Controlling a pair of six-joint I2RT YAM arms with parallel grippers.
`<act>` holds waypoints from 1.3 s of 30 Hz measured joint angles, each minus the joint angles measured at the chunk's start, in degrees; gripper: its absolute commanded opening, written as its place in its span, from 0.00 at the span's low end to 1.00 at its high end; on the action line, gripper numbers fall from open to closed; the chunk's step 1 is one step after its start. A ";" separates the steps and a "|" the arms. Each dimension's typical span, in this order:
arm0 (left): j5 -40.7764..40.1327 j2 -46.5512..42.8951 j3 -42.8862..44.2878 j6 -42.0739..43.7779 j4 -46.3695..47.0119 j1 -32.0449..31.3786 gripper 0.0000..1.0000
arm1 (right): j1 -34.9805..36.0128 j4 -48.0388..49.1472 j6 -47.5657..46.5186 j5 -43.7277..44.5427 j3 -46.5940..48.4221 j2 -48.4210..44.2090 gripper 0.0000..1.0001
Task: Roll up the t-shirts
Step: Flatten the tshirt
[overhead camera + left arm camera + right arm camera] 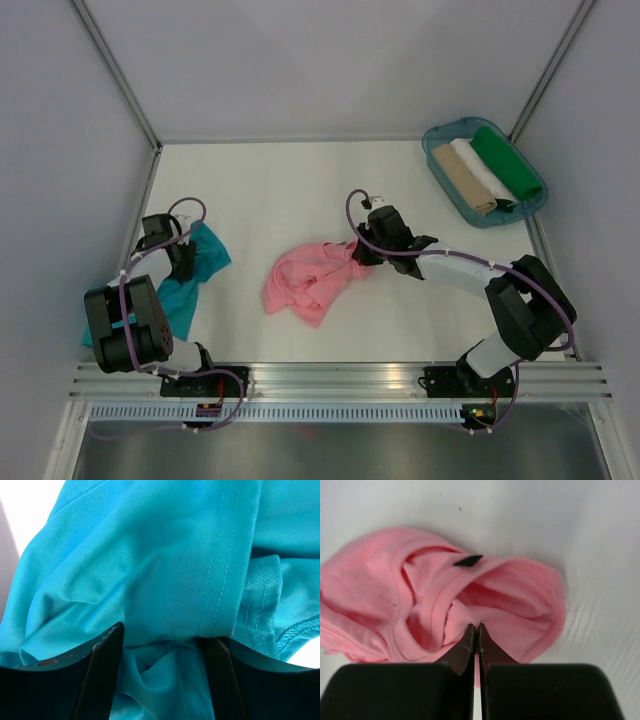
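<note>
A crumpled salmon-pink t-shirt [308, 282] lies mid-table. My right gripper [362, 251] is at its right edge, shut on a fold of the pink t-shirt [420, 600]. In the right wrist view the gripper's tips [476, 627] meet with cloth pinched between them, below a black neck label [468, 560]. A teal-blue t-shirt [198, 272] lies bunched at the far left. My left gripper [181, 262] is down on it. In the left wrist view the teal-blue t-shirt [165, 555] fills the frame. There the gripper [162, 641] has its fingers [105, 670] apart, with a bunch of teal cloth between them.
A blue-green tray [436, 160] stands at the back right with three rolled cloths in it: tan [468, 180], white [484, 170] and green [506, 163]. Grey walls enclose the white table [270, 190] on three sides.
</note>
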 measured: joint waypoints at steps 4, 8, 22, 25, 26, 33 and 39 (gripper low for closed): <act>0.52 -2.89 -2.25 2.03 0.44 1.90 0.77 | 0.00 -3.02 -2.27 -0.04 6.71 -0.07 0.00; 7.76 -9.38 -3.69 3.54 -3.74 1.86 0.81 | 0.00 -4.70 -4.44 -1.33 14.53 -2.08 0.00; 25.79 -17.79 7.13 4.35 -13.25 0.72 0.89 | 3.72 -7.85 -4.87 -11.50 68.57 3.13 0.00; 28.48 -18.58 9.20 4.26 -14.36 0.50 0.89 | 4.59 -6.78 -4.66 -11.13 79.38 6.47 0.00; 29.18 -18.73 9.77 4.24 -14.62 0.28 0.89 | 4.57 -6.51 -4.68 -10.32 80.98 6.78 0.00; 33.09 -18.95 11.69 3.48 -16.17 -2.21 0.90 | 0.39 -4.48 -3.06 -7.28 57.44 -3.96 0.00; 32.65 -16.48 12.00 2.38 -16.61 -8.48 0.89 | -12.66 -6.45 0.92 -4.20 24.06 -13.55 0.00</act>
